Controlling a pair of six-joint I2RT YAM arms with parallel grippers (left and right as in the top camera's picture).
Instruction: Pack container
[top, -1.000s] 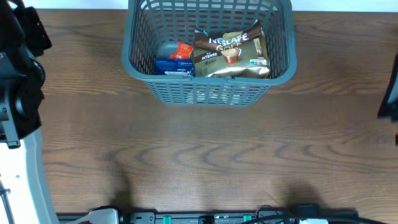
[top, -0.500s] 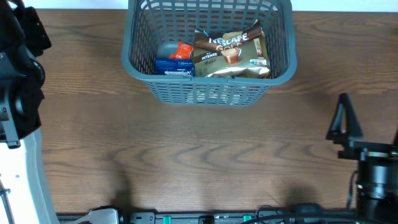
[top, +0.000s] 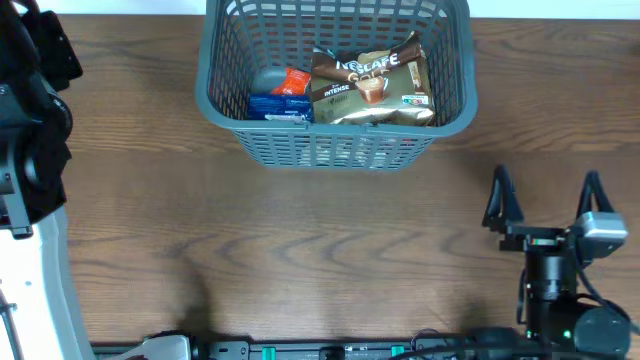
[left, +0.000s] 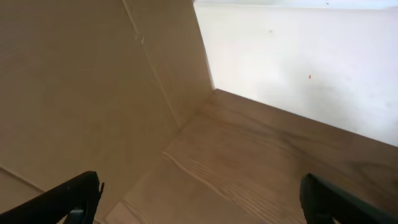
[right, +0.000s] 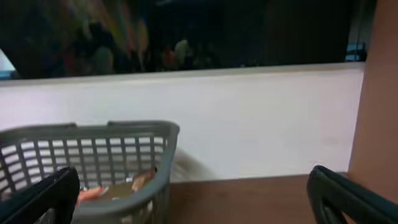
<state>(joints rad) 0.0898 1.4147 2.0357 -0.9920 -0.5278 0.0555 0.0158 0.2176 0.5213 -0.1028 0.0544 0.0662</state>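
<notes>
- One container (top: 335, 150) sits well apart from the right pincer (top: 545, 195), ahead and to its left.
- The right pincer gapes wide, empty.
- The left pincer (left: 200, 190) gapes wide, empty.
- A coffee packet (top: 372, 88) lies in the container.

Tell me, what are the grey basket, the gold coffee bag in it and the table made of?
The basket looks like moulded plastic, matte grey-teal, with even lattice slats and a thick rim. The coffee bag seems to be glossy foil-like film: it crinkles and catches light. The table shows brown wood grain, possibly veneer or laminate.
</notes>
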